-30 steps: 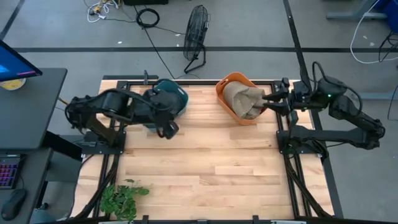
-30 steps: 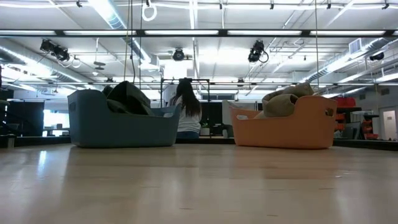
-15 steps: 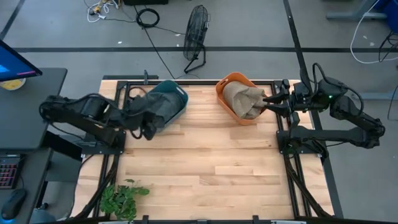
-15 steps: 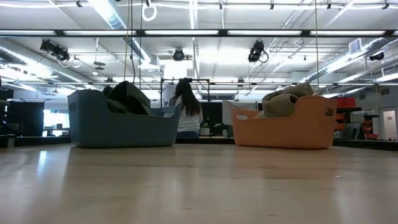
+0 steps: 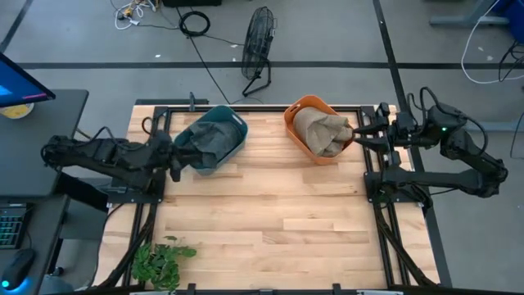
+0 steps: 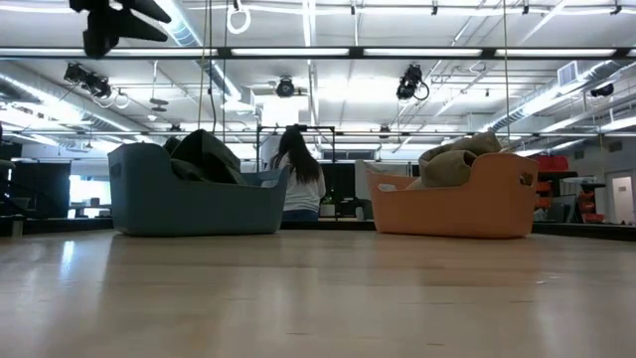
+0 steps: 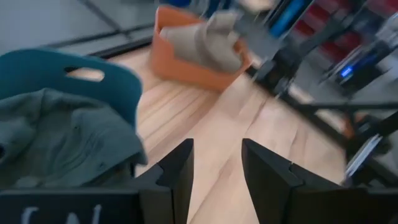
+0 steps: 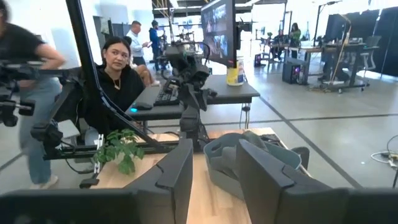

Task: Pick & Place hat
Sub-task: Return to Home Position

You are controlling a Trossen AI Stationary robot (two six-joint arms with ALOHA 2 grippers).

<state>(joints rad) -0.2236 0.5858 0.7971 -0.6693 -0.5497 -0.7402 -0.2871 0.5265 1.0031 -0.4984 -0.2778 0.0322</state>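
**Counter** [image 5: 270, 221]: pale wooden planks in a black frame, with one dark arm mounted at each side edge.

**Orange bin** [image 5: 295, 113]: stands at the far edge of the counter, right of the middle. In the low view the orange bin [image 6: 452, 214] sits flat on the wood.

**Brown caps** [image 5: 321, 131]: heaped inside the orange bin. The brown caps [image 6: 449, 159] rise above its rim. How many there are cannot be told.

**Teal bin** [image 5: 236, 124]: stands at the far edge of the counter, left of the middle and well apart from the orange bin.

**Grey-green caps** [image 5: 205, 141]: piled in the teal bin and standing higher than its wall. In the left wrist view the grey-green caps [image 7: 56, 137] lie to the left of the fingers.

**Left hand** [image 5: 173, 161]: over the left edge of the counter, just beside the teal bin, with its arm stretched out low toward the left. In its wrist view the left hand [image 7: 214, 180] has its fingers parted by a narrow gap and holds nothing.

**Right hand** [image 5: 360, 135]: at the right edge near the far right corner, just beside the orange bin, pointing at it without touching. In its wrist view the right hand [image 8: 214, 180] has a narrow gap between its fingers and holds nothing.

**Plant** [image 5: 162, 262]: leafy, at the near left corner of the counter.

**Fan** [image 5: 258, 45]: on the floor beyond the far edge.

**Person with long hair** [image 6: 298, 179]: back turned, in the room behind, seen between the two bins.

**Seated person** [image 8: 118, 78]: in a dark top at a desk, in the right wrist view.
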